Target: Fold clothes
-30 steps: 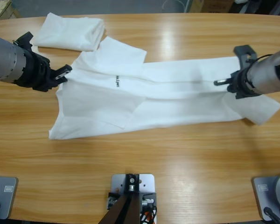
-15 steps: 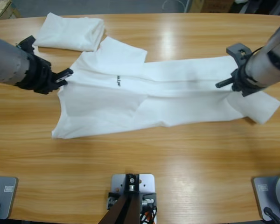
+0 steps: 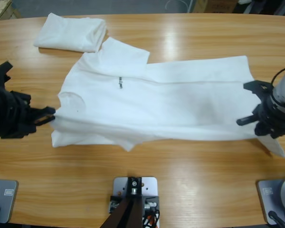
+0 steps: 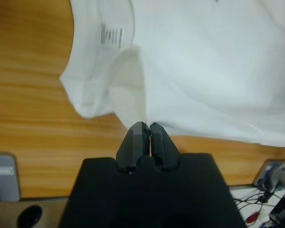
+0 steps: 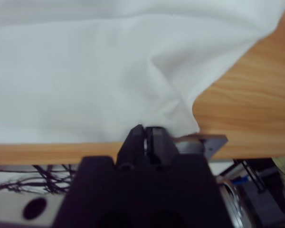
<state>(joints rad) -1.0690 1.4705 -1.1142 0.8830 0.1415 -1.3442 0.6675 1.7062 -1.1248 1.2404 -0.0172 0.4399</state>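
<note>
Shirt (image 3: 156,107) stretched long across the middle of the wooden table (image 3: 180,161), white, collar end to the left and hem end to the right, a tiny dark print (image 3: 119,83) showing on the chest. Left gripper (image 3: 48,115) comes in from the left edge, its black jaws pressed together on a pinch of fabric at the shirt's near-left corner; the left wrist view shows the cloth bunched right at the jaw tips, with the grey neck label (image 4: 111,34) just beyond. Right gripper (image 3: 244,120) sits at the right end, jaws likewise clamped on the white cloth near the hem. One sleeve (image 3: 126,51) lies flat on the far side. At the far left, touching the spread shirt's far sleeve, a second white shirt (image 3: 71,32) rests folded into a neat pad.
</note>
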